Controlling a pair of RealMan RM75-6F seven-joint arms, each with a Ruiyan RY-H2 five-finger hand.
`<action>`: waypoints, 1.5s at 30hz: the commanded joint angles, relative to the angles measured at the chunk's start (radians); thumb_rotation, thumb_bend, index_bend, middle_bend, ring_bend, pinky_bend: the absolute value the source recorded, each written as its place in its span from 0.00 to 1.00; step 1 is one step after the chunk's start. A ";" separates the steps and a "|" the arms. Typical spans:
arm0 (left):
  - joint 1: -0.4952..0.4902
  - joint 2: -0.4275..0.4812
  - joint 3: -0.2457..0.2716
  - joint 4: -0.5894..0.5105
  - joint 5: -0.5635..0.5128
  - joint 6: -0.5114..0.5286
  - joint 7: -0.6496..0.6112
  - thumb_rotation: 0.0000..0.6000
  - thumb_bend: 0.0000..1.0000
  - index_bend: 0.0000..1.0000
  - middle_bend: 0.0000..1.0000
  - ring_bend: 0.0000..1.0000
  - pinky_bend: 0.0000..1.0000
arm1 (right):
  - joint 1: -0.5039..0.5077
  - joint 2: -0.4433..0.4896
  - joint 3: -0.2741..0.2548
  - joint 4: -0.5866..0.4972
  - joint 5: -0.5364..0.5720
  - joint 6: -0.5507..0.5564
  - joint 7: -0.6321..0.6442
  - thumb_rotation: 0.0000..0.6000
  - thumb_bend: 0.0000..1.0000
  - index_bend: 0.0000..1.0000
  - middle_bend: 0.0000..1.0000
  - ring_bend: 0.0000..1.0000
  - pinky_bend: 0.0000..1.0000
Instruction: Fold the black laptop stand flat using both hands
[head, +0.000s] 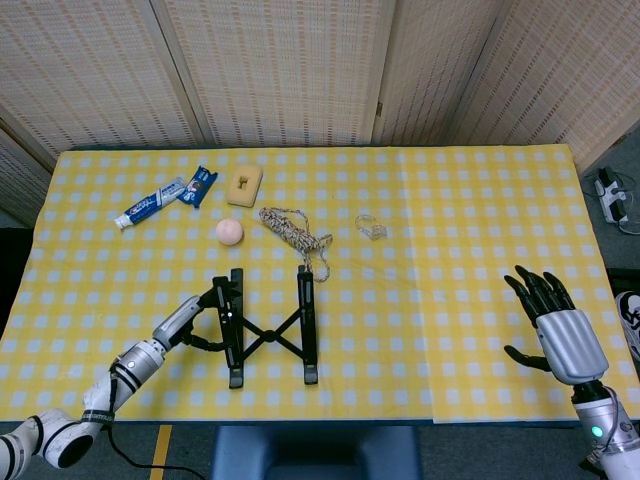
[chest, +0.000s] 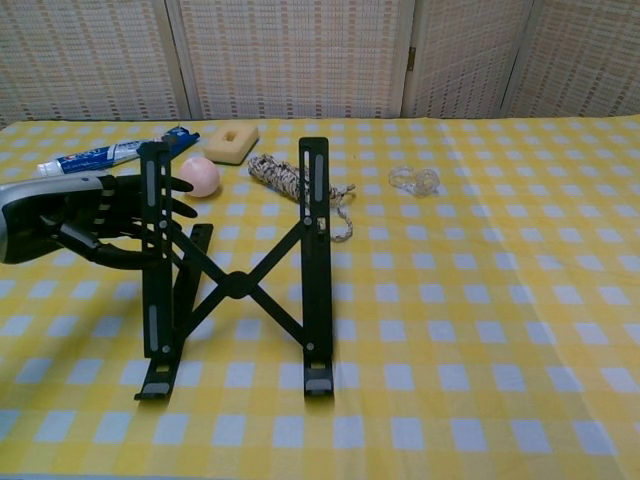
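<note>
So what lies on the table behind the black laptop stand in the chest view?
Behind the black folding laptop stand lie a pink ball, a coiled speckled rope and a tan block. The stand's bars cover part of the rope; the left hand is at its left bar.

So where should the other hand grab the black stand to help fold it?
Probably the stand's right rail, coming in from the robot's right. That rail is a long thin upright bar with bare tablecloth beside it, so fingers can wrap it. The left hand is already at the left rail, while the right hand is open and far off to the right.
</note>
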 joint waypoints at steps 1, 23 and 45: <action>-0.013 -0.058 -0.025 0.028 -0.062 0.023 0.090 1.00 0.28 0.19 0.24 0.23 0.24 | -0.001 -0.003 -0.001 0.005 -0.001 0.002 0.004 1.00 0.18 0.00 0.04 0.08 0.00; -0.006 -0.062 0.101 0.126 0.218 0.315 -0.038 1.00 0.39 0.42 0.43 0.39 0.27 | 0.013 -0.019 -0.012 0.004 -0.008 -0.018 0.002 1.00 0.18 0.00 0.04 0.08 0.00; 0.068 0.006 0.237 0.095 0.324 0.504 0.113 1.00 0.38 0.45 0.43 0.38 0.26 | 0.242 -0.060 -0.080 -0.079 -0.195 -0.272 0.478 1.00 0.18 0.00 0.07 0.10 0.00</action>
